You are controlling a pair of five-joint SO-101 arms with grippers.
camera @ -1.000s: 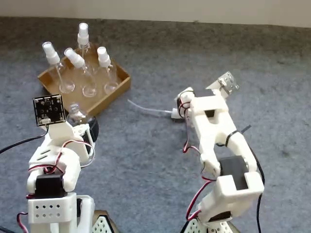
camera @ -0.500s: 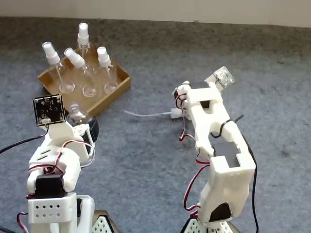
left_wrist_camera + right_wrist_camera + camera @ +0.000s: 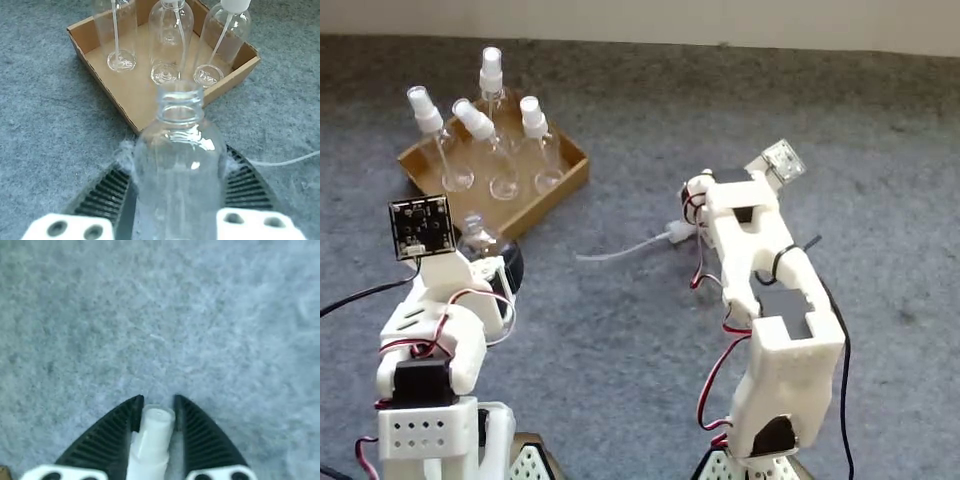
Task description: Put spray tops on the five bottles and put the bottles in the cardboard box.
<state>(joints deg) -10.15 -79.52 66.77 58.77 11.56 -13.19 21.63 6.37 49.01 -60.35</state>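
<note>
We hold the uncapped bottle (image 3: 177, 170) in one gripper and a spray top (image 3: 150, 440) in the other.
Our left gripper (image 3: 176, 155) is clamped on the uncapped bottle, which stands upright between its jaws. Just beyond its fingertips sits the cardboard box (image 3: 97, 70), with four capped bottles (image 3: 500, 150) standing inside. Our right gripper (image 3: 158, 400) is closed around the spray top (its thin dip tube (image 3: 620, 250) trails out ahead toward the left arm), low over the grey carpet (image 3: 160, 315).
</note>
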